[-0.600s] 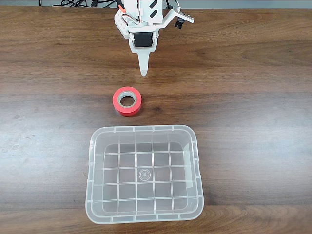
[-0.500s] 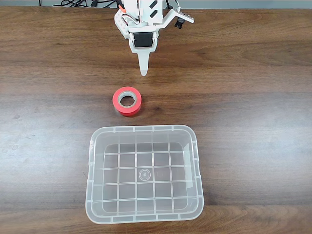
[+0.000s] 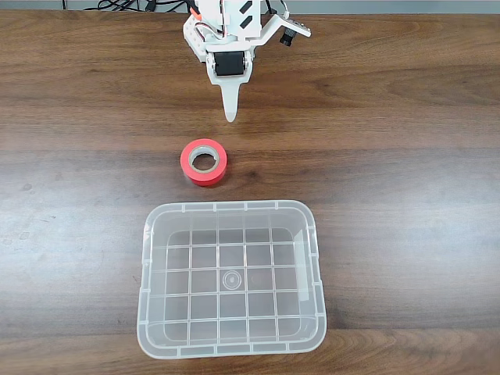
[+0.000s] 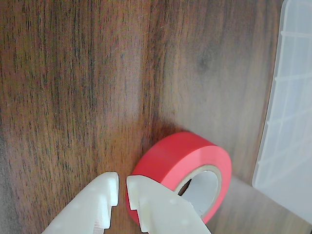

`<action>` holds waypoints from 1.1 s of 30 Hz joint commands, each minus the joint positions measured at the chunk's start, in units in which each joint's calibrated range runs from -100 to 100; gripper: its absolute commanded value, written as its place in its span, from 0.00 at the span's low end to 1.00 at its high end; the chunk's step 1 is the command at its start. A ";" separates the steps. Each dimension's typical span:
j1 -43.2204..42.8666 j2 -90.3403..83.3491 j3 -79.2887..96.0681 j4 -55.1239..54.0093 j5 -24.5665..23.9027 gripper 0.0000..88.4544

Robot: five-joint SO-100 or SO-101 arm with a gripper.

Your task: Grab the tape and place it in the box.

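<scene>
Jaws (image 4: 122, 187) nearly pressed together hang just far of the tape (image 3: 204, 162); spreading them before descending looks wise, straddling one wall.

Dark wood-grain table (image 3: 406, 117); black cables (image 3: 125, 6) at far edge

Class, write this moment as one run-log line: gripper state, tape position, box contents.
gripper: nearly shut, holding nothing, above table | tape: flat on table, between gripper and box, untouched | box: empty
</scene>
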 commanded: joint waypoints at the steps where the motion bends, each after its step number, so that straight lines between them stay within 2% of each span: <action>1: 0.32 -0.88 -0.78 0.04 0.18 0.02; 15: 0.61 -0.80 -1.04 -0.82 0.18 0.01; 23: 1.19 -0.80 -7.79 -0.82 0.18 0.01; 33: 7.34 -0.56 -15.23 -4.93 1.98 0.01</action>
